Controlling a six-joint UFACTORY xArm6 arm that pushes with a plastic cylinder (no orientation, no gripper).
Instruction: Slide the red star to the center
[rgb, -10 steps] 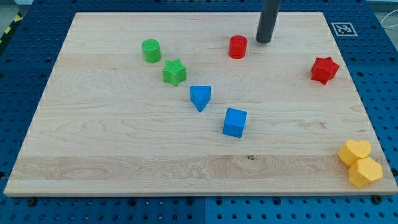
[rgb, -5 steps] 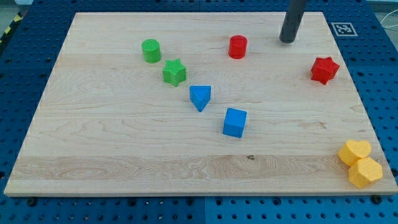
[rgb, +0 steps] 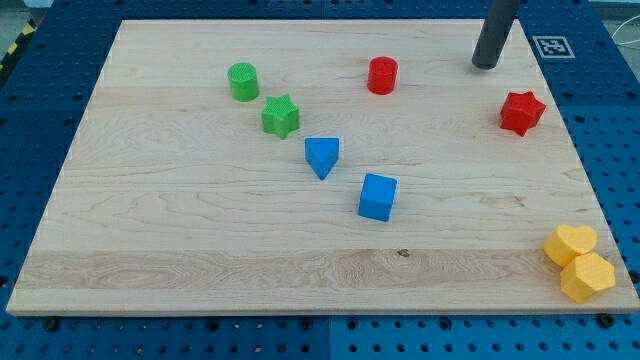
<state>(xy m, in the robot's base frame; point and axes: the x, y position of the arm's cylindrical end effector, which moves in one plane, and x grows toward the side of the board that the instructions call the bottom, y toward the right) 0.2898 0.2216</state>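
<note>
The red star (rgb: 522, 112) lies near the board's right edge, in the upper part of the view. My tip (rgb: 486, 65) rests on the board above and a little to the left of the star, apart from it. A red cylinder (rgb: 382, 76) stands to the left of my tip, near the top middle.
A green cylinder (rgb: 243, 81) and a green star (rgb: 281, 116) sit at the upper left. A blue triangle (rgb: 321, 156) and a blue cube (rgb: 377, 196) lie near the middle. A yellow heart (rgb: 570, 243) and a yellow hexagon (rgb: 588, 277) touch at the lower right corner. The wooden board (rgb: 180, 230) rests on a blue pegboard.
My tip has slid to the right along the top of the board, away from the red cylinder and toward the red star. No block has moved.
</note>
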